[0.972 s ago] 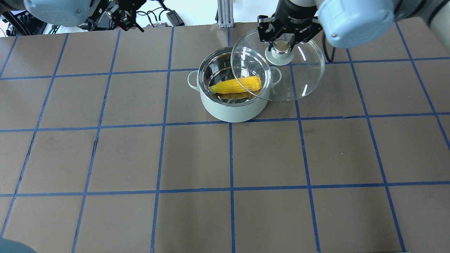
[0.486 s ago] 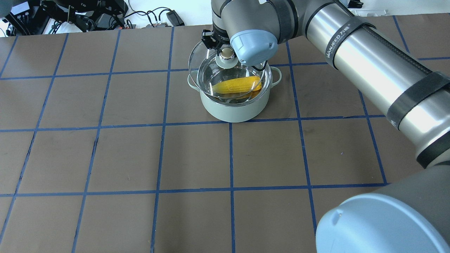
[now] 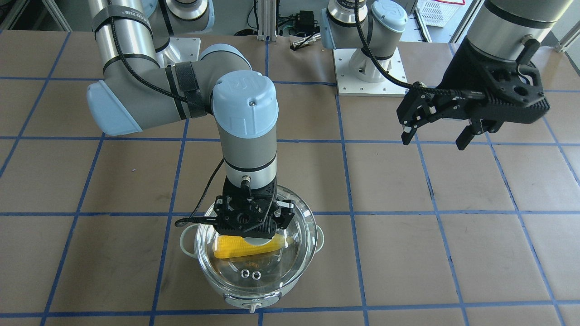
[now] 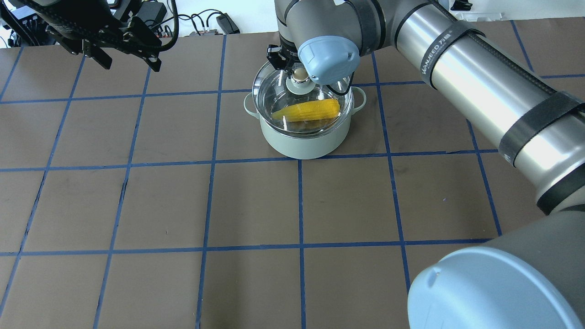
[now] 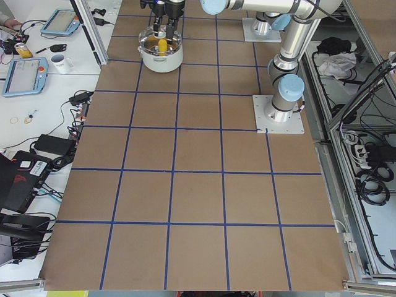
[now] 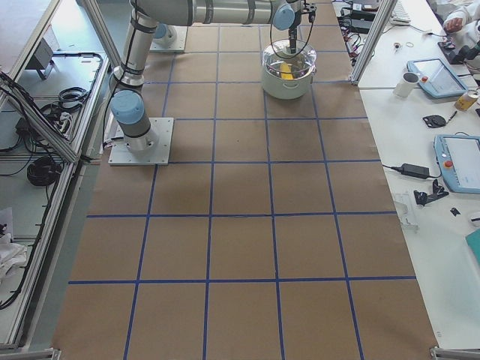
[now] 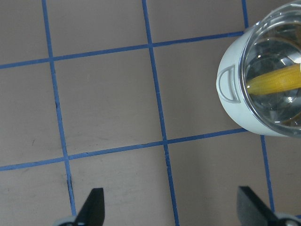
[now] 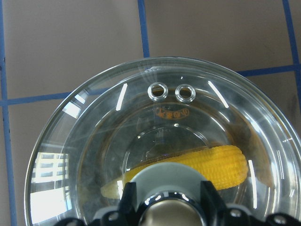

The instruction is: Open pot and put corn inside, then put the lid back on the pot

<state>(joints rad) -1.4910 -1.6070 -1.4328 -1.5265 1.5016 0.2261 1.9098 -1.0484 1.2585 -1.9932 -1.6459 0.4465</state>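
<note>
The mint-green pot [image 4: 301, 141] stands at the far middle of the table, at the near middle in the front view [image 3: 249, 302]. The yellow corn [image 4: 306, 109] lies inside it, seen through the glass [image 8: 207, 165]. The clear lid [image 4: 274, 91] sits centred over the pot's rim [image 3: 272, 271]. My right gripper [image 4: 298, 75] is shut on the lid's knob from above [image 8: 167, 209]. My left gripper [image 4: 123, 50] is open and empty, raised off to the pot's left [image 3: 435, 127]. The left wrist view shows the pot [image 7: 235, 108] at its right edge.
Cables and power bricks [image 4: 205, 23] lie beyond the table's far edge. The arm bases [image 3: 369, 68] stand on plates at the robot's side. Side benches hold tablets and a mug [image 6: 409, 82]. The brown table has a blue tape grid [image 4: 299, 201].
The right gripper carried the lid from the pot's right to over the pot, then lowered and centred it on the rim. The left gripper moved further into view at upper left.
</note>
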